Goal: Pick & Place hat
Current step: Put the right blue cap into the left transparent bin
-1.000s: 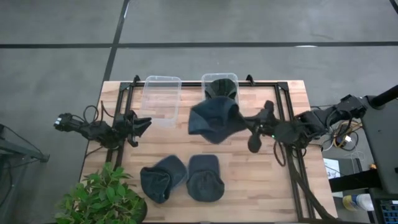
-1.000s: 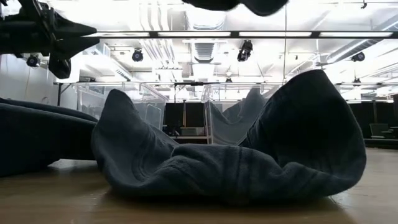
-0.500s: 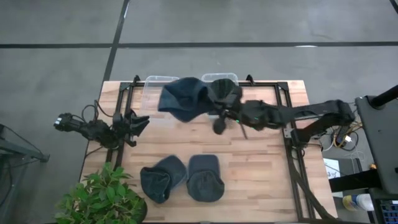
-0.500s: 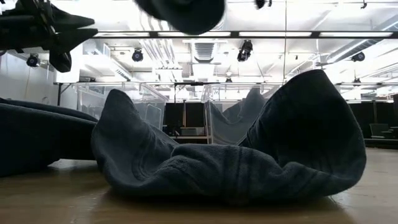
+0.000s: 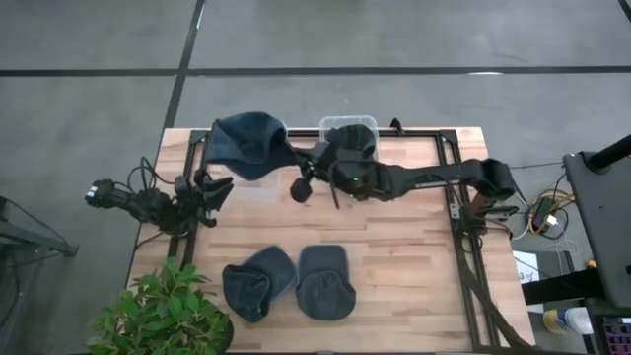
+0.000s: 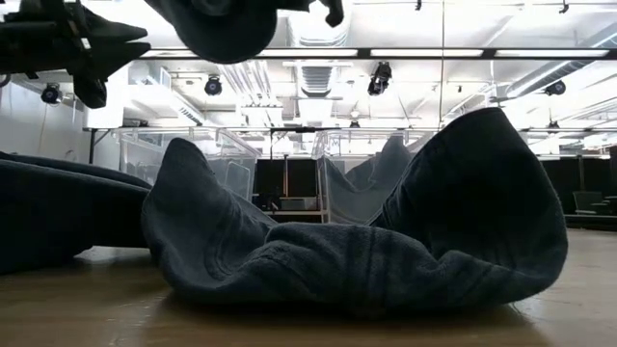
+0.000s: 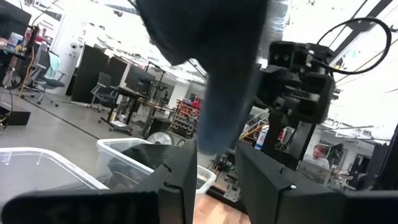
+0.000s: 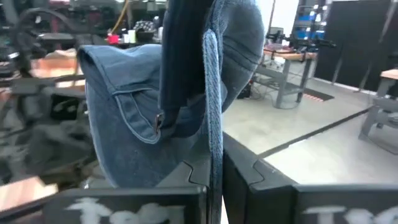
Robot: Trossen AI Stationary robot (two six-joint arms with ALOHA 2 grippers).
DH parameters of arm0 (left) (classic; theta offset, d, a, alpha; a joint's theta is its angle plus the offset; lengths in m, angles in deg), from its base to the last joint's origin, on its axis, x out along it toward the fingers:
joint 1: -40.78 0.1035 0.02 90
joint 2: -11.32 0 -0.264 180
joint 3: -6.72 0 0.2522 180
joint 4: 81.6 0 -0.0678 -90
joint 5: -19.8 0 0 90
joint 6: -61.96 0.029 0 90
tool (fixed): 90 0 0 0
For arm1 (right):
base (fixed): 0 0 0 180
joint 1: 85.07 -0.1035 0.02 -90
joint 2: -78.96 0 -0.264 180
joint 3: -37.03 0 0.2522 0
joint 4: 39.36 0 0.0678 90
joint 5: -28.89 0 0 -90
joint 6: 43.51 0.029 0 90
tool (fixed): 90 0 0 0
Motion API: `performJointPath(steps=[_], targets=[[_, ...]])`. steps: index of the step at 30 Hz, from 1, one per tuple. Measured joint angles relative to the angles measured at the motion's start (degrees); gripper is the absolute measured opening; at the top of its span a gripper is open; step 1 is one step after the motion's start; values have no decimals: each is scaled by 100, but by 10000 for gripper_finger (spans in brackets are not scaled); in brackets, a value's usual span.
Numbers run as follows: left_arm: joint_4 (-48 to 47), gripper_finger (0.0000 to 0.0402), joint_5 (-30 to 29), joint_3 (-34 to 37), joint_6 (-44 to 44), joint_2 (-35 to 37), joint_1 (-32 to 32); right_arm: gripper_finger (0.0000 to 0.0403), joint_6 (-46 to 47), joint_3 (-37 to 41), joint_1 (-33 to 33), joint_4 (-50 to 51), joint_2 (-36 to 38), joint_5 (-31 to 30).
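My right gripper [image 5: 293, 165] reaches across the far side of the table and is shut on a dark blue denim hat [image 5: 245, 141], which hangs over the left clear bin [image 5: 264, 180]. The low view shows that hat [image 6: 227, 24] high above the table. In the right wrist view the hat [image 8: 180, 81] fills the middle of the frame. My left gripper [image 5: 215, 187] waits open near the table's left edge, just left of that bin. The right clear bin [image 5: 347, 123] holds another dark hat [image 5: 347, 140]. My right gripper pinches the hat between its two fingers by a stitched edge [image 8: 213, 146] that runs upright between the fingers [image 8: 186, 175]. It comes level from the table's right side. The hat is lifted clear, bunched and hanging beside the gripper above the left bin.
Two more dark hats [image 5: 258, 283] [image 5: 327, 281] lie on the near part of the table, large in the low view [image 6: 366, 241]. A potted plant [image 5: 163, 316] stands at the near left corner. A black frame rail [image 5: 455, 197] lines the table's sides.
My right arm has stretched out from the table's right side toward the far left, carrying the hat from over the table's middle to above the left bin. The hat has stayed lifted clear and swung along with the gripper.
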State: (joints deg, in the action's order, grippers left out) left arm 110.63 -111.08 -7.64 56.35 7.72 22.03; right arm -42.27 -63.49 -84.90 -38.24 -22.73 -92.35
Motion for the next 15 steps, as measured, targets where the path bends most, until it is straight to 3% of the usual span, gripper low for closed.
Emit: performJointPath(steps=[7, 15], targets=[[35, 104, -129, 0, 277, -11, -2, 12, 164, -502, 203, -6, -483, 312], [175, 104, -416, -4, 407, -13, -2, 12, 314, -548, 279, -17, -516, 434]])
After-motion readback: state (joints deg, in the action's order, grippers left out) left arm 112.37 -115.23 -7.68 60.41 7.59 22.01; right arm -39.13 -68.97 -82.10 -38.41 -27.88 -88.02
